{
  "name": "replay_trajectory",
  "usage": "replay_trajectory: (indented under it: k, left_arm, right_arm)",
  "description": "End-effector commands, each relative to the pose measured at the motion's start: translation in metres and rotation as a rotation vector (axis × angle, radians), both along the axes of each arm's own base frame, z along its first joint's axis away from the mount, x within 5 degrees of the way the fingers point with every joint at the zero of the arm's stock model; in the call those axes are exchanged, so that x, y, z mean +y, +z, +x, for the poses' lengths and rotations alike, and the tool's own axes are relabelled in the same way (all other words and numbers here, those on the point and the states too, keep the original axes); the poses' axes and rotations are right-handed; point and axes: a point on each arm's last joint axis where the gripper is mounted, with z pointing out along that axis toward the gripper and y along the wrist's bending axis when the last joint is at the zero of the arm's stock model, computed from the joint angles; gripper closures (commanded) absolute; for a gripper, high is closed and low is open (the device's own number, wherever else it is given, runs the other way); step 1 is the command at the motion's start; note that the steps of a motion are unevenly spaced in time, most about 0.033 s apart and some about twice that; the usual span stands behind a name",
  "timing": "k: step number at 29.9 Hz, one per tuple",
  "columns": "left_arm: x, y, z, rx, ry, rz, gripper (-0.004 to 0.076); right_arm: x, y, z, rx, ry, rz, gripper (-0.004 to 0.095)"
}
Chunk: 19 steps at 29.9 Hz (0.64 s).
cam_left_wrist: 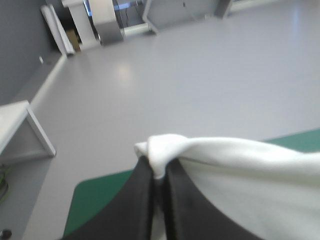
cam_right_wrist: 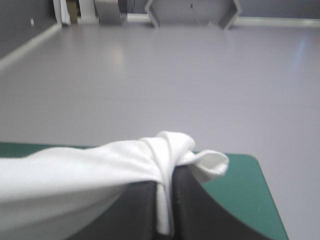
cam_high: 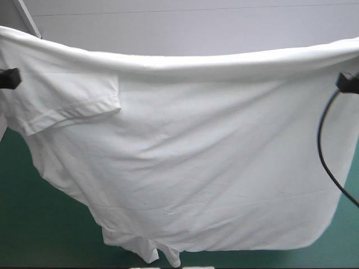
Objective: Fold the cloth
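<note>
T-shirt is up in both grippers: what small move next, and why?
Probably lower both arms together so the hem lands first and the T-shirt lays flat on the teal-green cover. The left gripper and right gripper each pinch one end of its top edge, the shirt hangs spread between them, and no fold is made yet.

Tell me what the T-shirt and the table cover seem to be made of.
T-shirt: thin, soft fabric, probably cotton knit, matte white; it sags along its top edge, creases softly and bunches into small folds. Teal-green cover: smooth, matte, without shine; felt, rubber or cloth, the look leaves it open.
</note>
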Motion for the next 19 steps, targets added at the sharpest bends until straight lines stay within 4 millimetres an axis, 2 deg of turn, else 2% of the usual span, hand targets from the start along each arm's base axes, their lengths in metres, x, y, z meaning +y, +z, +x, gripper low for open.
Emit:
replay_trajectory:
  k: [1,4,8,12,17,19]
  left_arm:
    - [-0.013,-0.023,0.058,0.081,-0.01,0.022,0.0732]
    - [-0.026,-0.054,0.108,0.19,-0.029,0.027,0.0732]
    - [-0.042,-0.097,0.169,0.298,-0.054,0.03,0.0732]
    - [-0.054,-0.136,0.219,0.377,-0.069,0.03,0.0732]
    - [-0.068,-0.193,0.281,0.419,-0.074,0.039,0.0732]
    - [-0.072,-0.211,0.297,0.429,-0.076,0.042,0.0732]
  right_arm:
    - [0.009,-0.014,0.067,0.058,0.004,-0.019,0.0927]
    - [0.017,-0.045,0.128,0.201,0.008,-0.034,0.0927]
    - [0.027,-0.095,0.197,0.368,0.016,-0.046,0.0927]
    - [0.036,-0.15,0.256,0.484,0.027,-0.051,0.0927]
    - [0.045,-0.222,0.311,0.605,0.035,-0.056,0.0927]
    - [0.047,-0.25,0.326,0.665,0.037,-0.056,0.0927]
